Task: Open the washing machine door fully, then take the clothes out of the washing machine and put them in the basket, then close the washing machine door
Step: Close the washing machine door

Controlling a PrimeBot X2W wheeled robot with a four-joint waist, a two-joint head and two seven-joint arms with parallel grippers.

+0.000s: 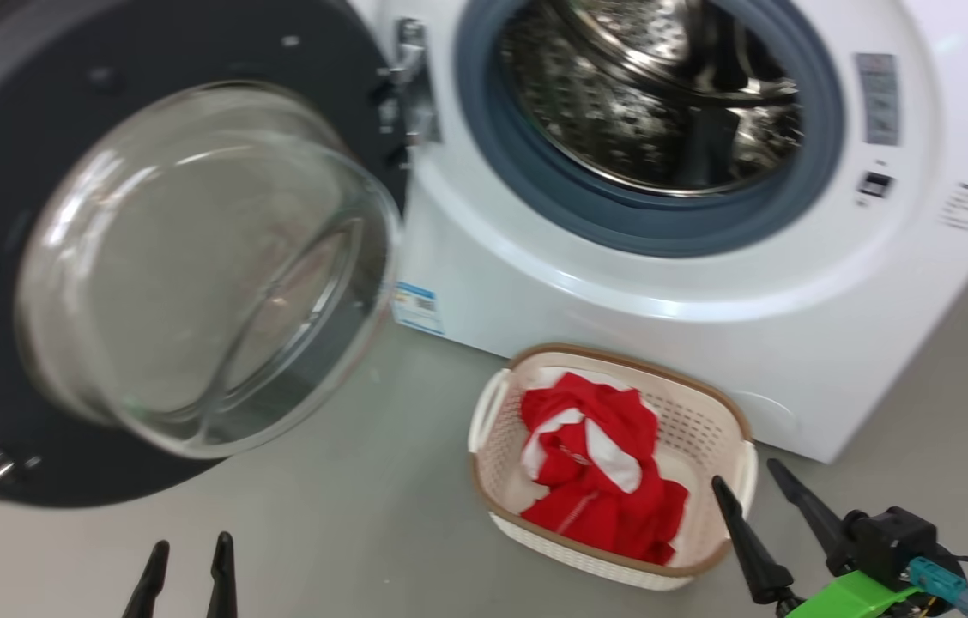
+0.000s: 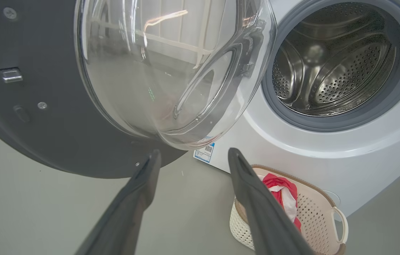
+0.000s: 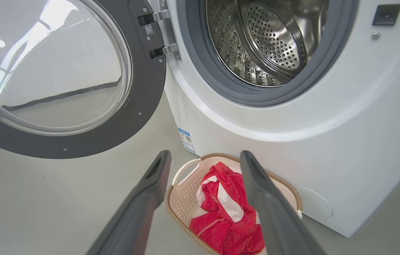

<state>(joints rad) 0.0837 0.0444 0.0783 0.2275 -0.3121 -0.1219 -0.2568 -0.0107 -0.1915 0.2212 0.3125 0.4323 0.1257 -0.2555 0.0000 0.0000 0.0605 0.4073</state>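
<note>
The washing machine [image 1: 707, 283] stands ahead with its steel drum [image 1: 656, 86] showing no clothes inside. Its door [image 1: 12, 257], black-rimmed with a bulging glass bowl [image 1: 201, 266], is swung wide open to the left. The red and white clothes [image 1: 600, 468] lie in the cream basket [image 1: 707, 429] on the floor before the machine. My left gripper [image 1: 188, 558] is open at the lower left, below the door, holding nothing. My right gripper [image 1: 750, 489] is open just right of the basket, holding nothing. The right wrist view looks down on the clothes [image 3: 225, 212] and the basket [image 3: 185, 198].
Grey floor [image 1: 347, 515] spreads around the basket and under the door. A blue label [image 1: 417, 307] sits on the machine's lower left corner. The door hinge [image 1: 407, 86] joins door and machine. The open door [image 2: 44, 124] hangs close above my left fingers [image 2: 139, 198].
</note>
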